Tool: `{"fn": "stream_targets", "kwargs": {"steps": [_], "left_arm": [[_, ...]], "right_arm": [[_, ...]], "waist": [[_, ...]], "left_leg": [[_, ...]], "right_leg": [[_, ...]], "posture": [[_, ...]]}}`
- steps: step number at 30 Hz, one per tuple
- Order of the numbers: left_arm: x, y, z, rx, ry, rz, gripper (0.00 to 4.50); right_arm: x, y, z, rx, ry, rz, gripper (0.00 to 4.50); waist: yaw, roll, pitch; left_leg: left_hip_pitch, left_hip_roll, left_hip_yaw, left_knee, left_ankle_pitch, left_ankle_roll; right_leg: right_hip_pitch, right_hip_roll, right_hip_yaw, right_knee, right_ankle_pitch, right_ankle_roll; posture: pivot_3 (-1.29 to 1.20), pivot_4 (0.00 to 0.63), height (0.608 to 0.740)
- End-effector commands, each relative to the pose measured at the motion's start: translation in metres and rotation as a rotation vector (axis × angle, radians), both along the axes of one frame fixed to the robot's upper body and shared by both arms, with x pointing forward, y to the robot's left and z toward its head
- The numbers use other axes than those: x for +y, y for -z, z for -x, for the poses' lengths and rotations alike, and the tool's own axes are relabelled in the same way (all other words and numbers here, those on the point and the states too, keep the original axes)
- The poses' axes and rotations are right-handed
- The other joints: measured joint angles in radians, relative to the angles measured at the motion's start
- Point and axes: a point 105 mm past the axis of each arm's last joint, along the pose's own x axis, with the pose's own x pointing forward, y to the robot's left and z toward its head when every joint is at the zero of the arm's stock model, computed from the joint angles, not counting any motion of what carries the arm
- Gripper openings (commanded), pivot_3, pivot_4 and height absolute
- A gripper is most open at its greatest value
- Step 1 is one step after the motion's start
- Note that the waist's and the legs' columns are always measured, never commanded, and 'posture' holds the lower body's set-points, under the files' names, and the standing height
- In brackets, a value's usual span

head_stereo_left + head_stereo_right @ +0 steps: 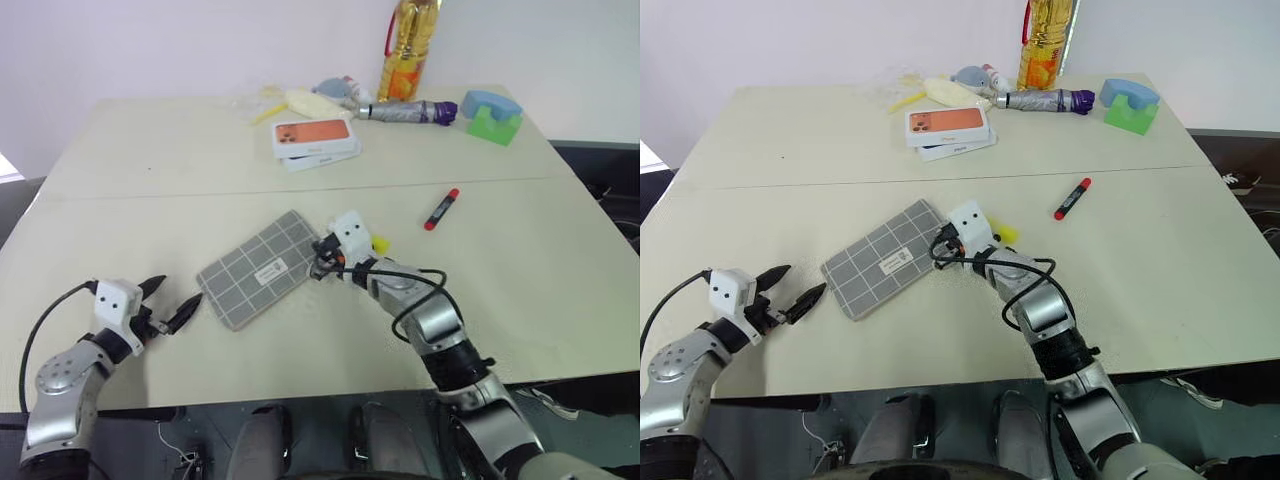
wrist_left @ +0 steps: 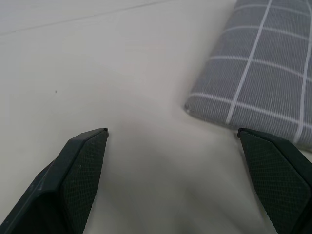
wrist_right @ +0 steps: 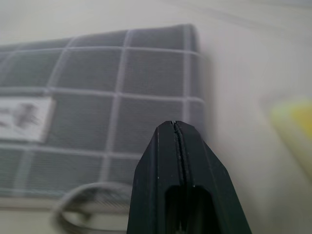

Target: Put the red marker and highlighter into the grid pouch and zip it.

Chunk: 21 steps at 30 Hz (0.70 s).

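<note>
So, L gripper (image 1: 170, 303) sits low over the table (image 1: 150, 160) near its front left edge, fingers spread wide, nothing between them. Just to its right, w/ a small gap, is the near corner of the grid pouch (image 1: 260, 268); the pouch lies flat, angled, label up, and looks still closed. In L wrist view the pouch corner (image 2: 263, 83) is just ahead of one finger (image 2: 280, 170), not touching.

R gripper (image 3: 174, 127) is at the pouch's right end, fingers pressed fully together w/ nothing visibly between them; tip hovers over the grey fabric by the zip end, ring pull (image 3: 73, 209) just below and beside it. Contact w/ pouch: can't tell.

Highlighter (image 1: 380, 243) lies on the table right beside the R gripper's white wrist block, on its far right side, partly hidden. Red marker (image 1: 441, 209) is further right and beyond, well apart from both grippers, lying loose on the table. Neither pen is in the pouch.
</note>
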Motion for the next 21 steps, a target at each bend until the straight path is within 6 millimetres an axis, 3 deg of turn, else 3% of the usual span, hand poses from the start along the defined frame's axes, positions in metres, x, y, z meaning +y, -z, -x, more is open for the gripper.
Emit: {"fn": "stream_targets", "kwargs": {"steps": [1,6,15,21], "left_arm": [[0.007,-0.016,0.007,-0.053,0.023,-0.097,4.50],[-0.001,-0.022,0.018,-0.064,0.144,-0.225,4.50],[-0.072,-0.027,0.015,-0.367,0.579,-0.682,4.50],[-0.078,-0.018,0.003,-0.446,0.643,-0.798,4.50]], "right_arm": [[-0.011,0.011,-0.006,0.068,0.067,-0.003,0.02],[-0.007,0.012,-0.004,0.102,0.046,-0.047,0.02],[0.004,0.012,0.001,0.099,0.014,-0.037,0.02],[0.008,0.011,0.002,0.090,0.013,-0.033,0.02]], "waist": [[-0.001,-0.001,0.000],[0.000,-0.001,-0.001],[-0.001,0.000,-0.001],[-0.004,0.000,-0.001]], "left_leg": [[0.000,0.000,0.000,0.000,0.000,0.000],[0.001,0.001,0.000,0.000,0.000,0.000],[0.001,0.000,0.000,-0.001,0.000,0.000],[0.001,0.001,0.001,-0.003,0.000,0.000]], "right_leg": [[0.000,0.000,0.000,0.000,0.000,0.000],[0.000,0.000,0.000,0.000,0.000,0.000],[0.000,0.000,0.000,0.000,0.000,-0.001],[-0.001,0.001,0.000,0.000,0.000,-0.001]], "posture": [[0.00,0.150,0.740],[0.00,0.150,0.740],[0.00,0.150,0.740],[0.00,0.150,0.740]]}}
